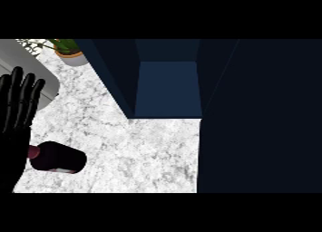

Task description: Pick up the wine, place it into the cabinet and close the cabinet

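The left hand (12,115) is resting at the view's left edge, its fingers straight, slightly spread and pointing up, holding nothing. The wine bottle (58,157) is standing upright on the marble counter (136,149), just beside that hand. The dark blue cabinet (168,88) is standing open beyond it, a potted plant (68,50) sitting near its left wall.

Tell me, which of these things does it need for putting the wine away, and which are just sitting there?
Needed:
wine, standing on the counter
cabinet, open
left hand, fingers straight, beside the wine

Just there:
plant at the back
white object at back left, cannot tell what it is
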Available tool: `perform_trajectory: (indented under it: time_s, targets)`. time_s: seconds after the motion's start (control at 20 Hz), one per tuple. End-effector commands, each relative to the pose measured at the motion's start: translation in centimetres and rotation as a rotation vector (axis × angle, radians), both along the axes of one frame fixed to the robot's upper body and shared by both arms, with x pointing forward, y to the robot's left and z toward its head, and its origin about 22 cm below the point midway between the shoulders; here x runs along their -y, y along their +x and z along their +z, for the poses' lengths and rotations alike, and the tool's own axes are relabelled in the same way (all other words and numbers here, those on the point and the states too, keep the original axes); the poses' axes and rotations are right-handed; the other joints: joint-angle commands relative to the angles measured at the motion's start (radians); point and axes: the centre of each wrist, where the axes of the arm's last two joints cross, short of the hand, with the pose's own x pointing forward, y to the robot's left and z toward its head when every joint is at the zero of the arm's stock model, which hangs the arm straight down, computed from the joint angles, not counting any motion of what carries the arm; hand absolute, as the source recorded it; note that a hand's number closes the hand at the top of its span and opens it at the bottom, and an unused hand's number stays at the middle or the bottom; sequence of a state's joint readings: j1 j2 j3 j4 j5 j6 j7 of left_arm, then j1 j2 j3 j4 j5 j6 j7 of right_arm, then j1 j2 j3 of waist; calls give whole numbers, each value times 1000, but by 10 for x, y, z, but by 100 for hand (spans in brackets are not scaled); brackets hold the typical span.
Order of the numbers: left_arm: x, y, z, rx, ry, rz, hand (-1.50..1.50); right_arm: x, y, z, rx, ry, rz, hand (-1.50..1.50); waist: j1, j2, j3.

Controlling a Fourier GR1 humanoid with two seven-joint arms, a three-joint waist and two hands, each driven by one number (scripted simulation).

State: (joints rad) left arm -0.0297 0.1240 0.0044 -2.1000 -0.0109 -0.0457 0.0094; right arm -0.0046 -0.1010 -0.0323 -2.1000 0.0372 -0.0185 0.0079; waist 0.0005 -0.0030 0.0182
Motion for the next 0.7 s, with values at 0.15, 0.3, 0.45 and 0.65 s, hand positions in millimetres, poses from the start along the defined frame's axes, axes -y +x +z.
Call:
perform_trajectory:
  time_s: [0.15,0.3,0.45,0.65]
  targets:
    - [-33,25,3,-61,-72,395,-150,-12,-24,0,-1,49,35,-150,-18,3,-18]
    - [-17,31,-21,-232,-300,461,-150,-39,-22,-6,-111,33,336,-150,-1,10,-19]
    - [3,43,-9,-243,-324,518,-150,-36,-44,4,-135,50,411,-150,-28,1,-17]
    - [28,53,33,-236,-346,535,-150,-31,-83,23,-142,56,423,-150,-22,-3,-17]
